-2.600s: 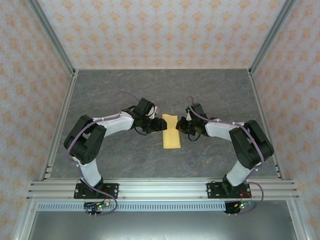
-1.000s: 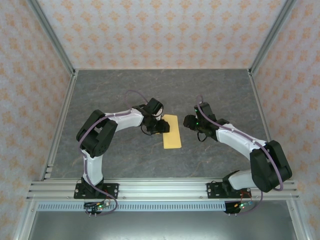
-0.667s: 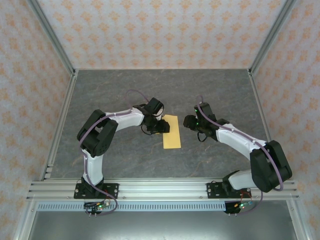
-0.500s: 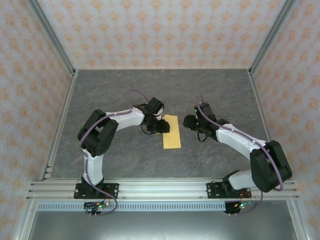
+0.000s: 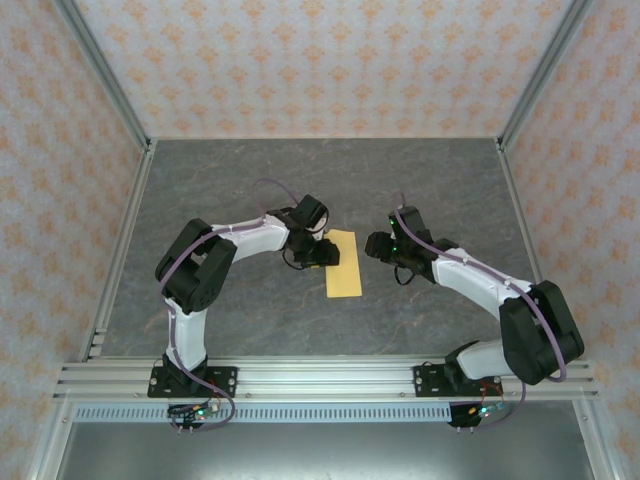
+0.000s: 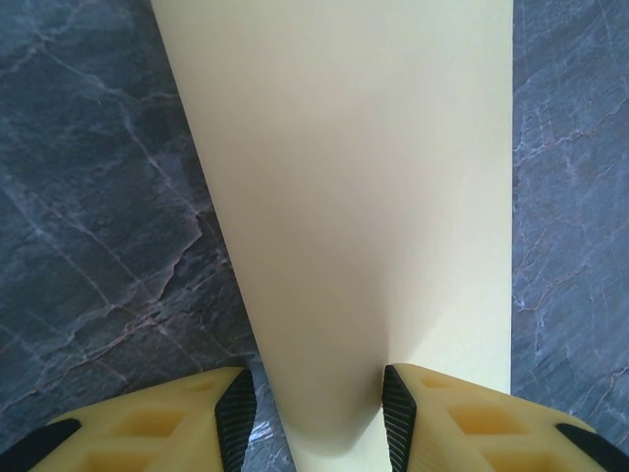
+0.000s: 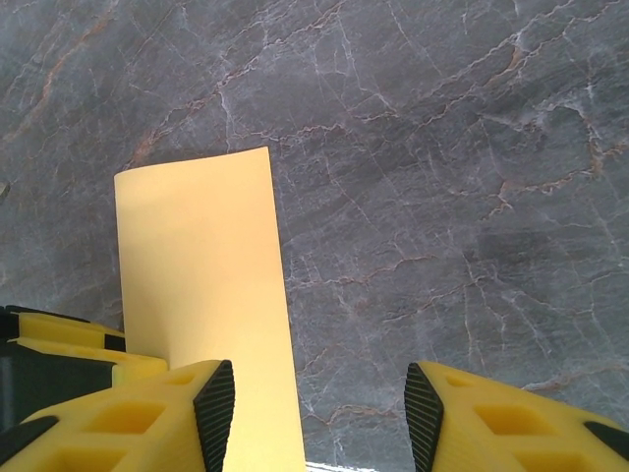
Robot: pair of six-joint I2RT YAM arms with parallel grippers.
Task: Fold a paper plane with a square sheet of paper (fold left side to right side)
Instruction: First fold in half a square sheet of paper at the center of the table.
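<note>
Seen from above, the two arms reach from their bases at 6 o'clock toward the middle of the table [image 5: 250, 180]. The sheet of paper [image 5: 345, 268] lies folded there as a narrow yellow rectangle, its long sides running toward 12 o'clock.

The left gripper [image 5: 321, 254] sits at 9 o'clock of the sheet, over its left edge. Its jaws are part open and the paper fills the gap between the fingers [image 6: 234, 418].

The right gripper [image 5: 373, 245] is at 3 o'clock of the sheet, just beside the right edge and not touching it. It is open, with bare table and part of the sheet in view between its fingers [image 7: 425, 408].

A couple of seconds ago the right arm was folded up, with its gripper against the right edge. The sheet's far end looked much the same then as it does now. The left gripper has since moved lower over the left edge.

The left gripper hides that edge from above. In the left wrist view the sheet's far end is cut off, and I cannot tell whether the fingers press on the paper or pinch a raised layer.
</note>
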